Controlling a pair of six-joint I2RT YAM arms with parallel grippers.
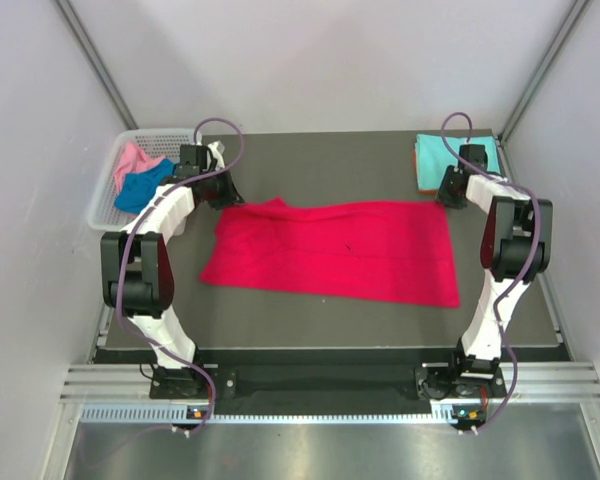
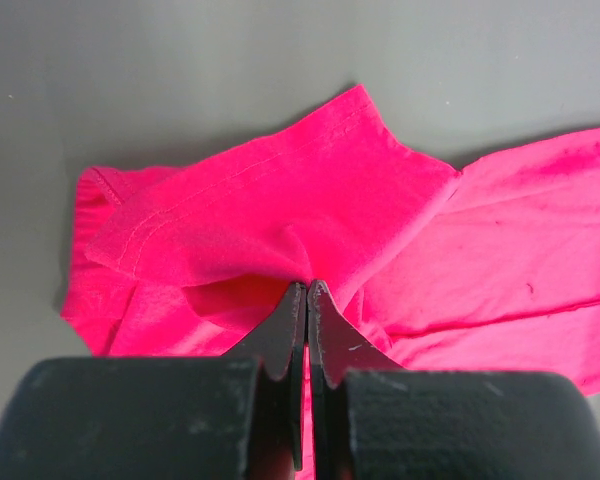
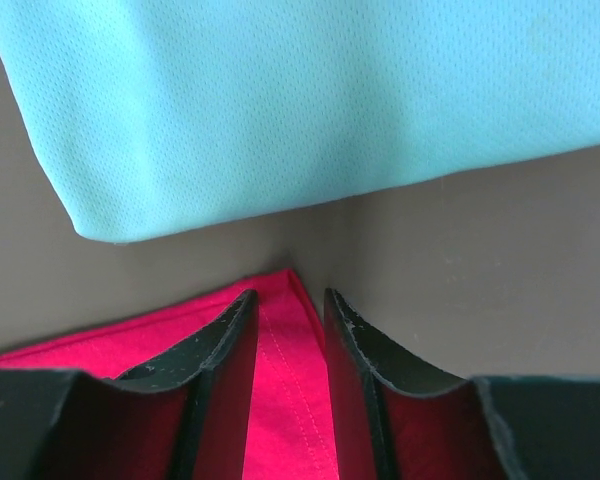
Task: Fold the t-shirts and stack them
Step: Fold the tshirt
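The crimson red t-shirt (image 1: 330, 248) lies spread across the middle of the table, its left end bunched. My left gripper (image 1: 227, 195) sits at the shirt's back left corner. In the left wrist view the left gripper (image 2: 308, 288) is shut on a fold of the red cloth (image 2: 280, 210). My right gripper (image 1: 446, 192) is at the back right corner. In the right wrist view the right gripper (image 3: 290, 300) stands open, its jaws either side of the red hem corner (image 3: 280, 400). The folded turquoise t-shirt (image 1: 458, 152) lies just beyond on an orange t-shirt (image 1: 420, 172).
A white lattice basket (image 1: 108, 190) at the back left holds a pink shirt (image 1: 130, 160) and a royal blue shirt (image 1: 140, 188). Grey walls close in both sides. The dark table (image 1: 310, 320) shows bare in front of the red shirt. The turquoise shirt (image 3: 310, 100) fills the top of the right wrist view.
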